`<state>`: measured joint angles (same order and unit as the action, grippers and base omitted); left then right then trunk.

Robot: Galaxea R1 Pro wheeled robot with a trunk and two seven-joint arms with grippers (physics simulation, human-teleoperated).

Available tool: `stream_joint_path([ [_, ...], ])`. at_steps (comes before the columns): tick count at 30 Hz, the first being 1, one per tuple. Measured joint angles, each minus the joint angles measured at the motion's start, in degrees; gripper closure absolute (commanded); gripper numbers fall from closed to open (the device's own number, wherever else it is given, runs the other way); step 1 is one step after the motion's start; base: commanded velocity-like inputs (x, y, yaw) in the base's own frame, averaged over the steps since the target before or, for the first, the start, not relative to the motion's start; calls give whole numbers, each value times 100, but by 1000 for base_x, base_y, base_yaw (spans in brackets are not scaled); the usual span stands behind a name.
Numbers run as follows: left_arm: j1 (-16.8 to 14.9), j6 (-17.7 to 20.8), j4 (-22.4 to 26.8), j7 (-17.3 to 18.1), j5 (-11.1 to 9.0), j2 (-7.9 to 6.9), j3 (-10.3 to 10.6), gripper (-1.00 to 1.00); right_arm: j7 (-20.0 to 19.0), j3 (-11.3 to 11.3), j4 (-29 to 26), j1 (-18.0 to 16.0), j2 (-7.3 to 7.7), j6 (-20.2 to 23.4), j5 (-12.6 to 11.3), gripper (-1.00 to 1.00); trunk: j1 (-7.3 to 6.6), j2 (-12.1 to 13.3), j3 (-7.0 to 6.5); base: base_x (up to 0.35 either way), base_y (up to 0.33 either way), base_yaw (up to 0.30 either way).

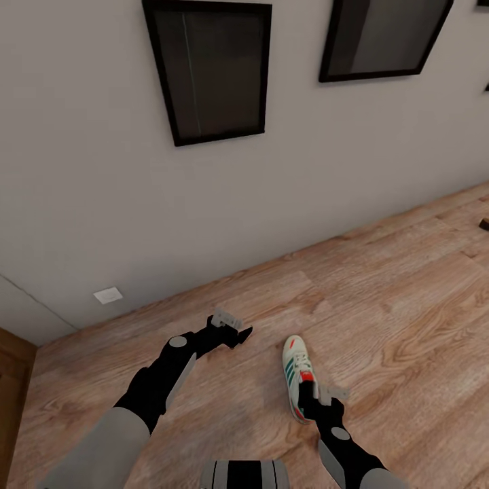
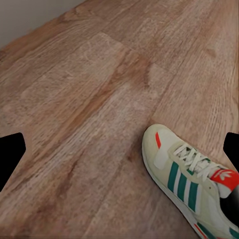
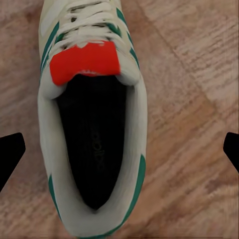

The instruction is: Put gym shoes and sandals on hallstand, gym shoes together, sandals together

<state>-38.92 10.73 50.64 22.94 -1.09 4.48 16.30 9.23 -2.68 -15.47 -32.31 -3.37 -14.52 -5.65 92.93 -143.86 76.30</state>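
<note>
Right gripper (image 1: pixel 318 392) spread wide over 1 gym shoe (image 1: pixel 297 372), dark interior empty, left gripper (image 1: pixel 239 331) open above corridor floor (image 1: pixel 407 319)

The floor (image 1: pixel 380 305) is matt wood-grain plank, the shoe (image 1: pixel 297 370) smooth off-white leather-like with cloth laces, the wall (image 1: pixel 88 170) plain matt.

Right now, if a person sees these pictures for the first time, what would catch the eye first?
First, the white gym shoe with green stripes and a red tongue, lying alone on the wood floor with its toe toward the wall. The right gripper hovers directly over its heel opening, fingers spread wide. The left gripper hangs open beside it above bare planks, and two dark picture frames hang on the wall behind.
</note>
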Motion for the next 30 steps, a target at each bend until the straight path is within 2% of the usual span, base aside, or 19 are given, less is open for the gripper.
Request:
stream_joint_path([
  [2, 0, -3, 0, 3, 0, 1, 0, -100, 1, 0, -2, 0, 1, 0, 0, -100, 5, -3, 46, 0, 0, 25],
  [14, 0, -8, 1, 0, -2, -1, 0, -100, -6, 0, -4, 0, 0, 0, 0, -100, 5, -3, 73, 0, 0, 56],
  [19, 0, -9, 0, 0, -2, -1, 0, -100, -6, 0, -4, 0, -3, 0, -5, -100, 15, -8, 165, 0, 0, 18],
  [30, 1, -16, 8, 0, -14, -2, -8, -100, -7, 0, -2, -1, 2, -1, -8, -100, 15, -8, 232, 0, 0, 127],
])
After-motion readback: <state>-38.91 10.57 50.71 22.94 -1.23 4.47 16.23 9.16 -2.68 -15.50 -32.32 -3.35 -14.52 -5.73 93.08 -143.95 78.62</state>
